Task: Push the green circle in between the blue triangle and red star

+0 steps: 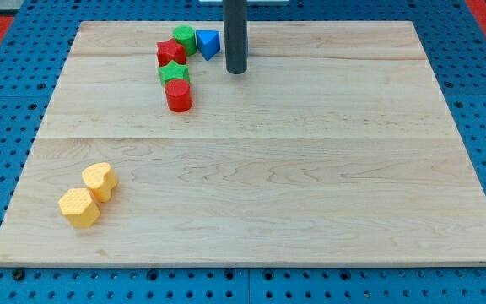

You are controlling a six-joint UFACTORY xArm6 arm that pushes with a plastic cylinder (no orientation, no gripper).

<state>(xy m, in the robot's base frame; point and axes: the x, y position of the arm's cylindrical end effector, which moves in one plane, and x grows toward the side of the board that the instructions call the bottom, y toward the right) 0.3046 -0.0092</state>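
Observation:
The green circle (184, 39) sits near the view's top, left of centre. The blue triangle (208, 43) touches it on its right. The red star (170, 53) touches it at its lower left. My tip (236, 72) rests on the board just right of and slightly below the blue triangle, with a small gap between them. The rod rises straight out of the view's top.
A green star (174, 73) and a red cylinder (178, 95) continue the line below the red star. A yellow heart (99, 180) and a yellow hexagon (79, 207) sit at the lower left. A sliver of blue (248, 44) shows behind the rod. The wooden board (310, 186) lies on a blue pegboard.

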